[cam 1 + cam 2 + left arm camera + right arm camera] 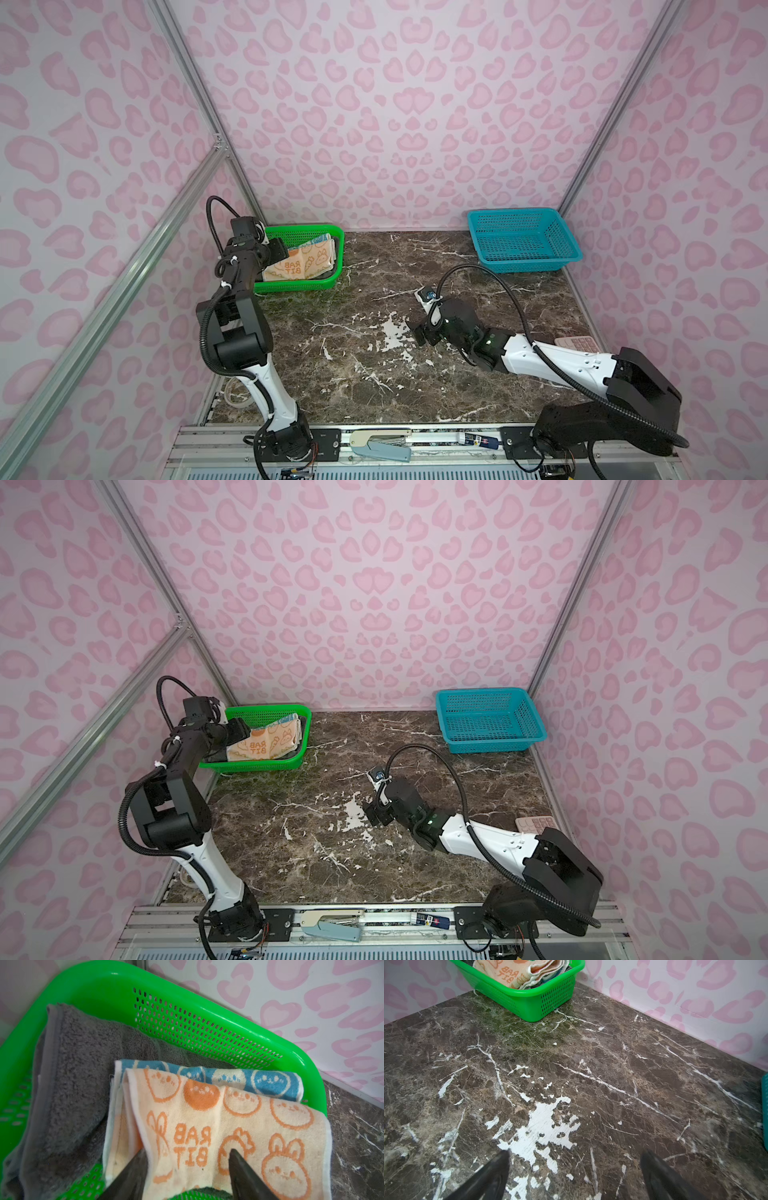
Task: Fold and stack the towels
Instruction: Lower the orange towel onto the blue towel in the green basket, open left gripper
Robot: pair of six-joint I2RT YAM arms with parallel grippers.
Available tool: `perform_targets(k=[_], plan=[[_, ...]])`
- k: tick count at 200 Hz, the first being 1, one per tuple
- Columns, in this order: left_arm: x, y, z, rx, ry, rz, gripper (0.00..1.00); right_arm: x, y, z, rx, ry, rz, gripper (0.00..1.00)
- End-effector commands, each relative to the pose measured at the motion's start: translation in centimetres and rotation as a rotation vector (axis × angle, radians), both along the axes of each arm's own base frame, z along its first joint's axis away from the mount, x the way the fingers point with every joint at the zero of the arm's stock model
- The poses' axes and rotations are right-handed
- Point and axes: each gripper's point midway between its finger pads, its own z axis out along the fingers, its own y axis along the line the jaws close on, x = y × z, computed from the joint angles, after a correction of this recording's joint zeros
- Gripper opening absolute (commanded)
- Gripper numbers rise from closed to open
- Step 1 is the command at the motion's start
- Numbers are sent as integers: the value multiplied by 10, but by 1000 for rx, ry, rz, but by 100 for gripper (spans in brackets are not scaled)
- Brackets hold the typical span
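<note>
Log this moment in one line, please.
stack: orange towel on blue towel on grey towel, in green basket | left gripper: open at orange towel | right gripper: open above table

The black-and-white left arm [266,395] stands tall, elbow raised, wrist pitched forward and down; its left gripper [188,1153] shows both fingers parted; the black-and-white right arm [557,361] stretches low and nearly level toward the middle; its right gripper [576,1152] is spread wide, holding nothing.
</note>
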Motion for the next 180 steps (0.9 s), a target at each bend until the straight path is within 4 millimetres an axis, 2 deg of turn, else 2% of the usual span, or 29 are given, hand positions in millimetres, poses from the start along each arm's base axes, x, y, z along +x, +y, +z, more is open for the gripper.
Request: perform_targets(k=[1,53,95,98,103,124,144,160,164,180], plan=[[2,5,29,40,-83,18,69,0,4,1,10,2,11,99],[-18,-7,63,119,-138,4,73,-1,3,2,13,3,13,98],[-40,-37,85,144,-226,-47,74,-1,2,12,47,-18,0,99],[-41,-39,90,149,-244,-50,74,-1,2,13,49,-18,1,99],[-47,-44,83,149,-238,-53,74,0,1,14,53,-22,-3,99],[-62,-59,89,169,-290,-64,76,1,-1,23,71,-45,-10,99],[-79,-72,92,184,-330,-61,76,7,-13,29,66,-59,-63,99],[-95,-81,90,170,-360,-45,89,11,-23,33,64,-59,-84,98],[-99,-84,89,171,-368,-46,99,13,-27,33,63,-58,-92,99],[-113,-95,84,176,-394,-40,97,20,-45,34,61,-54,-144,99]])
